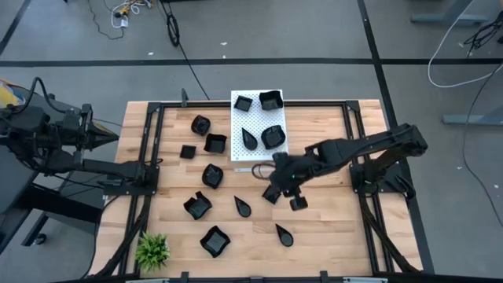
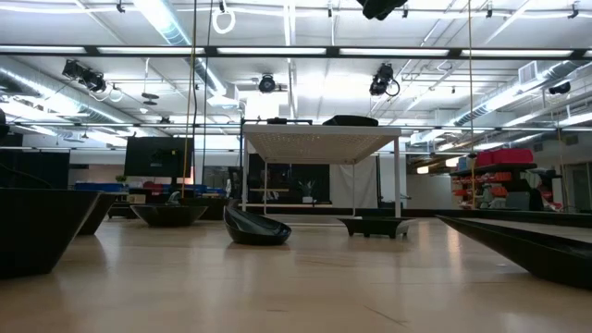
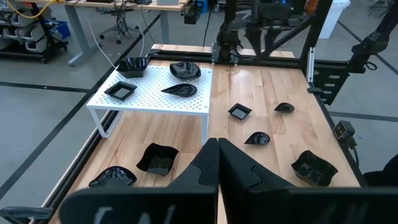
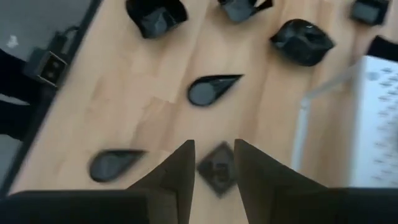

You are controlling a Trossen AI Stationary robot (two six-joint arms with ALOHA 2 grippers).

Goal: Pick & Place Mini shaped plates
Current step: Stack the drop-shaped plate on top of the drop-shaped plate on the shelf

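A lab or workshop hall: bare ceiling with strip lights [image 2: 176, 23] and exposed pipes, grey floor with loose cables [image 1: 452, 47], workbenches [image 3: 118, 5] in the background, and storage shelves [image 2: 504, 180] (stacked with red bins) along one wall.

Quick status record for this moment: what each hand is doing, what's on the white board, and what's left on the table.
right hand: over the table beside the white board's near edge, fingers part open above a small square plate
left hand: parked at the table's left edge, shut, holding nothing
white board: four black plates on it
table: about nine black plates loose on the wood, teardrop plate among them
plant: at the near left corner
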